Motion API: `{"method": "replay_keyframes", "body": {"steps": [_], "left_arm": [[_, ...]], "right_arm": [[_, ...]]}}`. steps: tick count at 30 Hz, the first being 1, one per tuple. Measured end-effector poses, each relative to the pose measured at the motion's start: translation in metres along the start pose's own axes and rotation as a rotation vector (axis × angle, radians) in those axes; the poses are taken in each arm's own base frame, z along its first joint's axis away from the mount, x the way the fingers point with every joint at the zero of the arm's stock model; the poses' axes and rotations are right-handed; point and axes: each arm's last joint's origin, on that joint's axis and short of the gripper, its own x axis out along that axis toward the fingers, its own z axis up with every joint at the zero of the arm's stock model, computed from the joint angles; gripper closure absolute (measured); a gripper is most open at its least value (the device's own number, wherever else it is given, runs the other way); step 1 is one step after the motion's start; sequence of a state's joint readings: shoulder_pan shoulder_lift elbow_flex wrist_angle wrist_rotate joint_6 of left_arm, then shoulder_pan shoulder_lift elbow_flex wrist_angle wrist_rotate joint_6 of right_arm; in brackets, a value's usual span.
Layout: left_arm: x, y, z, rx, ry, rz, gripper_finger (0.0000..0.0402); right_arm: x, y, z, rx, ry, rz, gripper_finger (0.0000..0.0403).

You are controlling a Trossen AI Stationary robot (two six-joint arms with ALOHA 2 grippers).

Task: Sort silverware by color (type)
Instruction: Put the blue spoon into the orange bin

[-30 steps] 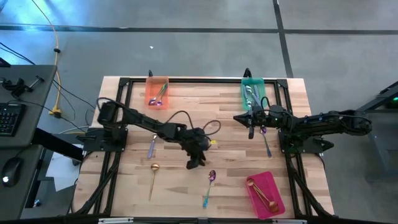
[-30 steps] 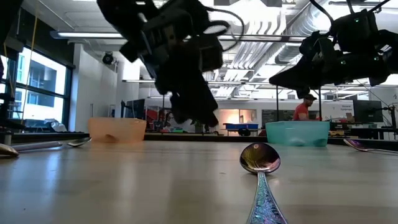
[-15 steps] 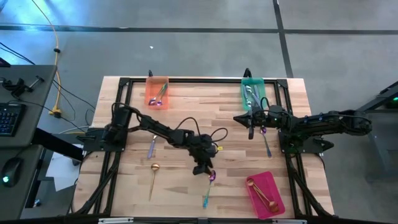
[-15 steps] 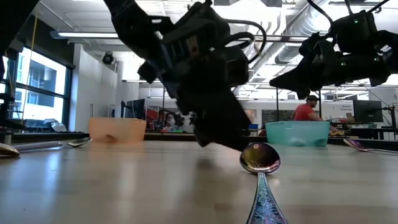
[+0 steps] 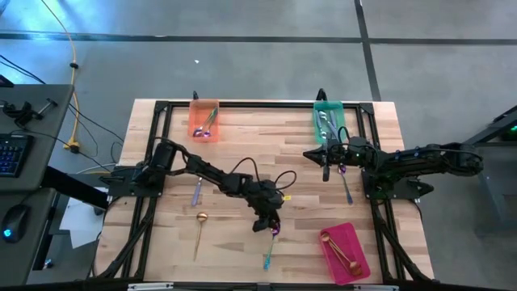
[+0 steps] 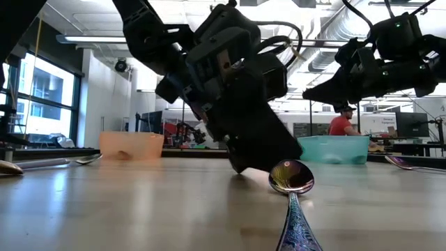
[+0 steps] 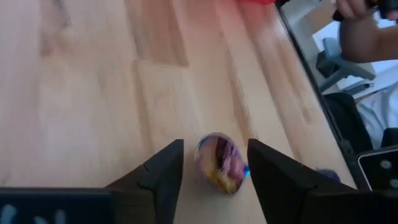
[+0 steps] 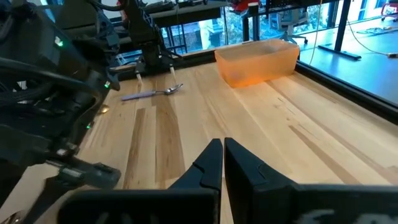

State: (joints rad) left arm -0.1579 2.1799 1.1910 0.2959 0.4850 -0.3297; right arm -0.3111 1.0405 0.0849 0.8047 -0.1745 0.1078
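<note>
Silverware lies scattered on the wooden table point(image 5: 242, 129): an iridescent spoon point(image 5: 271, 244) near the front edge, its bowl point(image 7: 220, 163) sitting between the spread fingers of the left gripper point(image 5: 267, 225), which is lowered over it without clamping. A gold spoon point(image 5: 199, 233) and a lavender-handled spoon point(image 5: 196, 191) lie apart to the left. Right gripper point(image 5: 326, 171), fingers together, hangs raised in front of the green tray point(image 5: 328, 120). Orange tray point(image 5: 203, 118) and pink tray point(image 5: 345, 250) each contain spoons.
</note>
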Motion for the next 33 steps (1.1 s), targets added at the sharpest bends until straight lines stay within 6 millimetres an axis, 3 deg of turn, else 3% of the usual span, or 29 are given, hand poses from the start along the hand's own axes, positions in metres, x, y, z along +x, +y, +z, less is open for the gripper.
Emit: {"method": "replay_keyframes", "body": {"steps": [6,11,15,18,22,25,29,33], "left_arm": [[0.003,0.001,-0.004,0.030,0.018,0.000,0.0301],[0.001,0.006,-0.006,0.032,0.048,-0.013,0.0382],[-0.011,0.008,0.000,0.014,0.060,-0.003,0.0393],[-0.031,0.013,0.008,-0.025,0.082,0.032,0.0398],[-0.079,0.012,0.025,-0.009,0.113,0.127,0.0400],[-0.125,0.012,0.034,-0.015,0.158,0.219,0.0401],[-0.199,0.011,0.042,-0.046,0.160,0.365,0.0401],[-0.272,0.010,0.036,-0.100,0.162,0.520,0.0401]], "right_arm": [[0.000,0.000,0.000,-0.004,0.000,0.000,0.0403],[0.000,0.000,0.000,-0.003,0.003,-0.001,0.0403],[0.000,0.000,0.000,-0.003,0.003,0.000,0.0403],[0.000,0.000,0.000,-0.003,0.005,-0.001,0.0403],[0.000,0.000,-0.001,-0.002,0.012,-0.002,0.0403],[0.000,0.000,-0.002,-0.008,0.018,-0.002,0.0403],[0.000,-0.001,-0.002,-0.015,0.024,-0.012,0.0403],[0.000,-0.001,-0.003,-0.015,0.029,-0.013,0.0403]]}}
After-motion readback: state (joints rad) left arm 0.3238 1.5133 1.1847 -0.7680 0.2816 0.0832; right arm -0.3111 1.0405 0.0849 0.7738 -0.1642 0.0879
